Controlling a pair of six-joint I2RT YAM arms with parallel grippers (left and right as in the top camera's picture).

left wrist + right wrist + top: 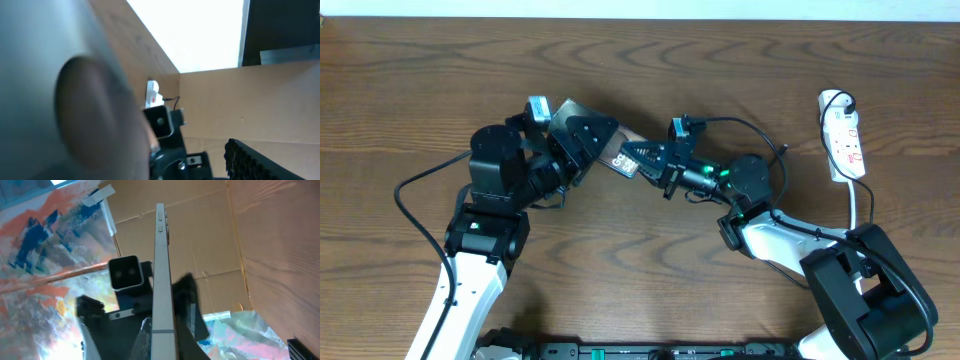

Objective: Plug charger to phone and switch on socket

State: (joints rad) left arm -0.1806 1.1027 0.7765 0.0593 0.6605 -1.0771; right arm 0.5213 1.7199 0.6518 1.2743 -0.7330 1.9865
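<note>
the phone [162, 280] stands edge-on in the air, apparently pinched low by the closed right gripper [648, 160]; the left gripper [598, 138] straddles it, jaws wide. an off-centre squeeze could twist it loose. open table [720, 60] lies all round; the socket [844, 135] sits well apart, far right.

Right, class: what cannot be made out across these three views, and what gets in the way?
Tip of the charger: barely seen overhead, just behind the right arm's wrist; the left claw and right claw cover the phone ends.
Port of the phone: right wrist view shows only its thin edge, cut off below.
Switches on the socket: too small overhead; blurred in left wrist view.
Left wrist view, left half: blurred grey surface, too close.
</note>
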